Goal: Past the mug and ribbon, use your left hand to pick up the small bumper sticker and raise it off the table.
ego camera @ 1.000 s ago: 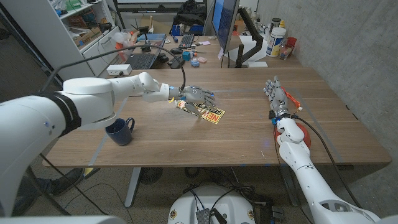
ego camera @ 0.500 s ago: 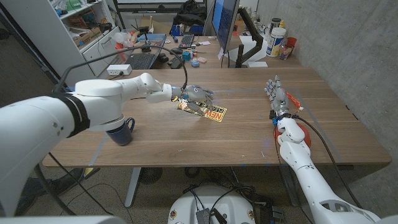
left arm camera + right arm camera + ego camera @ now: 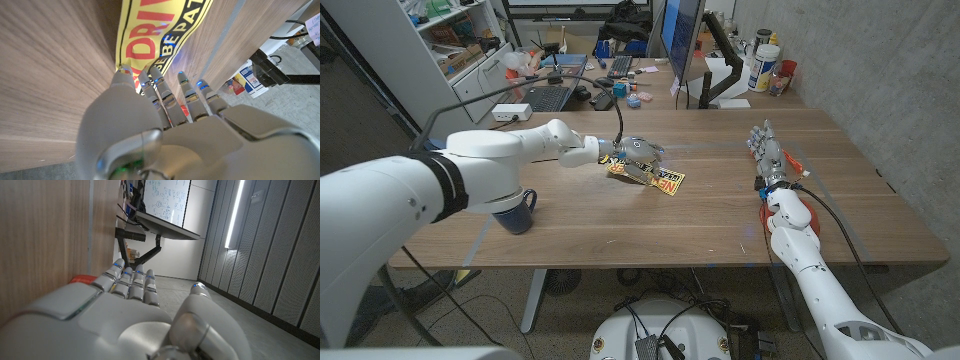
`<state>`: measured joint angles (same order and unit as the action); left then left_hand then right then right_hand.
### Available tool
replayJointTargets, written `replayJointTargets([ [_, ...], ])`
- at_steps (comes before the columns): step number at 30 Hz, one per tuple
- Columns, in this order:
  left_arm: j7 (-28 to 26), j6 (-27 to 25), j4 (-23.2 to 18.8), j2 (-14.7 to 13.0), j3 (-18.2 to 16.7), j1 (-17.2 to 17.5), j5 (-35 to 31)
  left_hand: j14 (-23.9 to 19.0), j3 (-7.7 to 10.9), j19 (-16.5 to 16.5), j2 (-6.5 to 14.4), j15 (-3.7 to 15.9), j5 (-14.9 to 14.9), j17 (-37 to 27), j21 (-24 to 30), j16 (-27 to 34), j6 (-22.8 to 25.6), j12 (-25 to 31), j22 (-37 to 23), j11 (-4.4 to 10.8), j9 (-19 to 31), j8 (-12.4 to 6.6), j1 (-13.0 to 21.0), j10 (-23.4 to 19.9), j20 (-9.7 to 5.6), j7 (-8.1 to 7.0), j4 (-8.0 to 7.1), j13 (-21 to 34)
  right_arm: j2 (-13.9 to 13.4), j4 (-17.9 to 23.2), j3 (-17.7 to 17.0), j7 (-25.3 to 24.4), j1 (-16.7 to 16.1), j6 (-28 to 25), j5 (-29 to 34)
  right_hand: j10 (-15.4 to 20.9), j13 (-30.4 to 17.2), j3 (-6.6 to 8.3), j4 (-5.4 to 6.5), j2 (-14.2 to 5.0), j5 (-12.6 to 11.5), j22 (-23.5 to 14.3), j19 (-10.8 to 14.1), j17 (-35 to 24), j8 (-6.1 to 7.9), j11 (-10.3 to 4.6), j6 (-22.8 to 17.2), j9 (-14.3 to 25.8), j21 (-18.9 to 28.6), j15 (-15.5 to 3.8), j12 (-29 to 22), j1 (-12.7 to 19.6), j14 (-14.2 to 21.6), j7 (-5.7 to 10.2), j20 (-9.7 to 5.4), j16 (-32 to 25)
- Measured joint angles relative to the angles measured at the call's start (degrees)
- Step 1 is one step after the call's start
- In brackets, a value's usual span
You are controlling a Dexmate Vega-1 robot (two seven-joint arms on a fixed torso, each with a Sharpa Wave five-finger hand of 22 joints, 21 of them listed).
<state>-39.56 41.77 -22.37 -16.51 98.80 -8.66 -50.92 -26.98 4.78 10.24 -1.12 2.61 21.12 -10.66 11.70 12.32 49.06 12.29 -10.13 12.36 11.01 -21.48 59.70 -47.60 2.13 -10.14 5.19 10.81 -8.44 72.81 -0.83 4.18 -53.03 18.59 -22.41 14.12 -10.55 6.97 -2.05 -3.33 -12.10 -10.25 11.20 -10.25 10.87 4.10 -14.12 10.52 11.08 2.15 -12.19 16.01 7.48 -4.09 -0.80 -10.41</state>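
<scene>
The small bumper sticker (image 3: 663,181), yellow with red and black lettering, lies mid-table with its far end on the wood. My left hand (image 3: 637,154) is bent down over the sticker's near end. In the left wrist view, my thumb and fingertips (image 3: 151,79) meet on the curling end of the sticker (image 3: 150,35), pinching it. The dark blue mug (image 3: 513,211) stands near the table's front left, behind my left arm. My right hand (image 3: 765,150) stands on its edge at the right side of the table, fingers straight and holding nothing; the same hand (image 3: 130,310) appears in the right wrist view.
A red object (image 3: 807,213) lies beside my right forearm. A monitor (image 3: 680,40), a laptop (image 3: 545,96) and bottles (image 3: 765,65) crowd the far edge. Shelving (image 3: 440,40) stands beyond the far left corner.
My left hand has curled tighter over the sticker's near end, and the sticker has shifted slightly to the right. The right arm has not moved.
</scene>
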Motion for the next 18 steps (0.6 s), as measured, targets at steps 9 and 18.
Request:
replayJointTargets([
  [9, -0.9, 0.5, -0.4, -0.6, 0.0, 0.4, 0.8, -3.2, 0.35, 1.9, 1.2, 0.27, -1.1, 0.0, 0.0, 0.0, 1.5, -0.2, 0.0, -0.05, 0.0, 0.0, 1.9, -3.2, 0.64, 1.55, 0.36, 0.0, 0.0, 0.1, 0.3, -0.1, 0.2, 0.0, 0.1, 0.0, 0.0, -0.24, -0.24, 0.0, 0.0, 0.0, 0.0, 0.0, 0.0, 0.0, 0.0, 0.0, 0.0, 0.0, 0.0, 0.0, 0.0, 0.0, 0.0, 0.0],
  [18, -1.9, 0.9, -1.7, -1.7, -0.4, 0.6, 1.2, -4.5, 0.34, 2.5, 1.6, 0.35, -1.9, 0.0, 0.0, 0.0, 3.2, -0.2, 0.0, -0.07, 0.2, -0.7, 2.8, -5.0, 0.77, 1.95, 0.36, 0.0, -0.1, -0.1, 0.6, 0.2, 0.7, 0.0, 0.2, 0.0, 0.0, -0.24, -0.24, 0.0, 0.0, 0.0, 0.0, 0.0, 0.0, 0.0, 0.0, 0.0, 0.0, 0.0, 0.0, 0.0, 0.0, 0.0, -0.01, 0.0],
])
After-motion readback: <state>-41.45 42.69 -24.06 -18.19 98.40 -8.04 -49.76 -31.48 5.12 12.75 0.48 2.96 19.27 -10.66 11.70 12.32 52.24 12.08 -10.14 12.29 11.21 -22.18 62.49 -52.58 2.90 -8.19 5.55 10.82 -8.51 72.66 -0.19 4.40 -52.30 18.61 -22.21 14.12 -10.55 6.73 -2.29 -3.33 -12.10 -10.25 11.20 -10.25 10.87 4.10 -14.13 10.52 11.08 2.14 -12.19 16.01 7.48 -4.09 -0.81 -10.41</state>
